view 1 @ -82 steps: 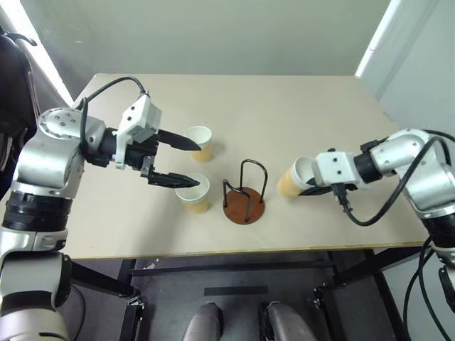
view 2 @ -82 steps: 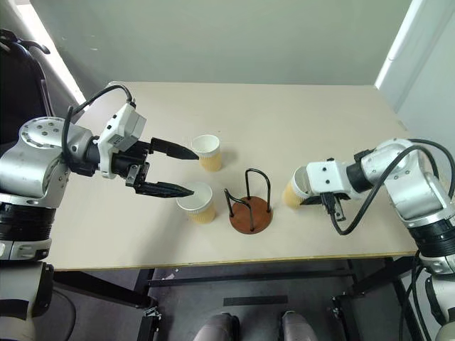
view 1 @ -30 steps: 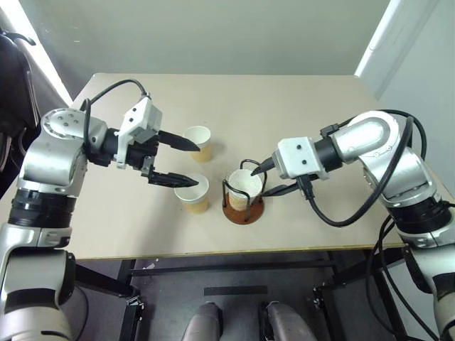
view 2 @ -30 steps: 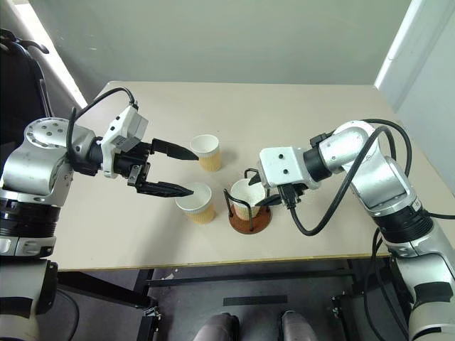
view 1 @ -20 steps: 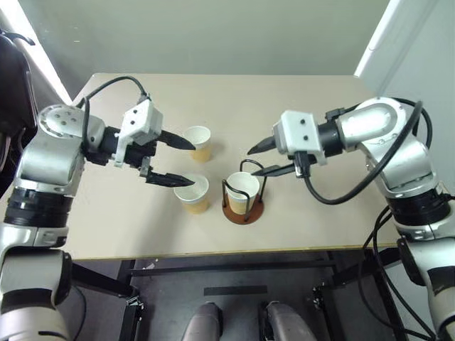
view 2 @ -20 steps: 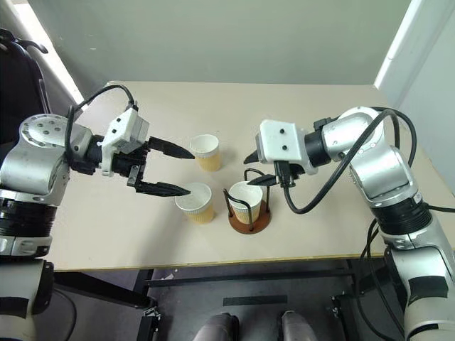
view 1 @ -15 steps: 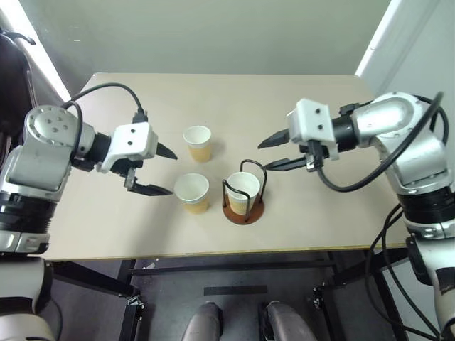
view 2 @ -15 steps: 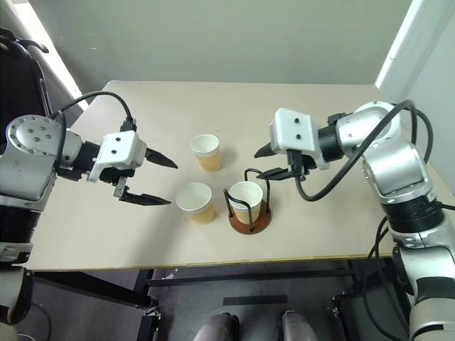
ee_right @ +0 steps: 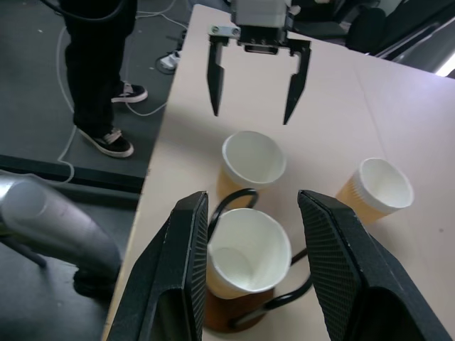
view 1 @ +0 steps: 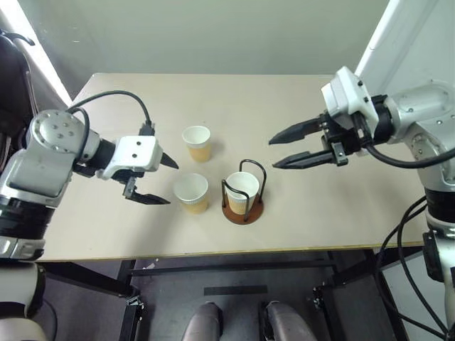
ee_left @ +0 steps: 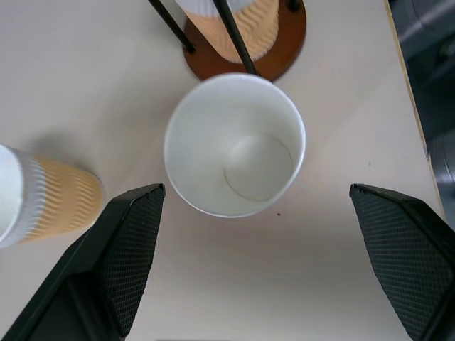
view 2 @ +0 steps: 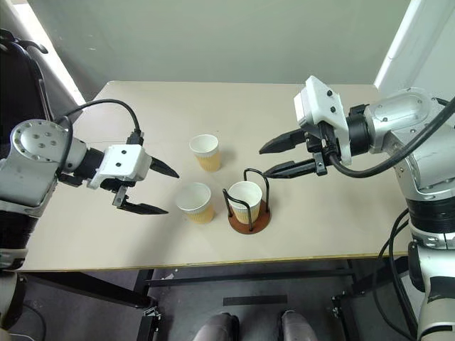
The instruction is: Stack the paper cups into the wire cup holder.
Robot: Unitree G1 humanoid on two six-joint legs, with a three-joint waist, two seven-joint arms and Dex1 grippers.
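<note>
One paper cup (view 1: pixel 242 190) stands upright inside the wire cup holder (view 1: pixel 242 210), between its black hoops. A second cup (view 1: pixel 191 192) stands just left of the holder, and a third (view 1: pixel 197 142) stands behind that one. My left gripper (view 1: pixel 173 184) is open and empty, a short way left of the near cup and pointing down at it; the left wrist view looks into that cup (ee_left: pixel 234 153) between the fingers (ee_left: pixel 121 249). My right gripper (view 1: pixel 272 154) is open and empty, raised above the table to the right of the holder.
The pale table (view 1: pixel 320 213) has bare room to the right of and behind the holder. Its front edge runs close below the holder and the near cup. In the right wrist view a person's legs (ee_right: pixel 99 71) stand on the floor beside the table's left end.
My right gripper left its cup in the holder, then rose and drew back to the right. My left gripper pulled away leftward from the near cup and tipped downward.
</note>
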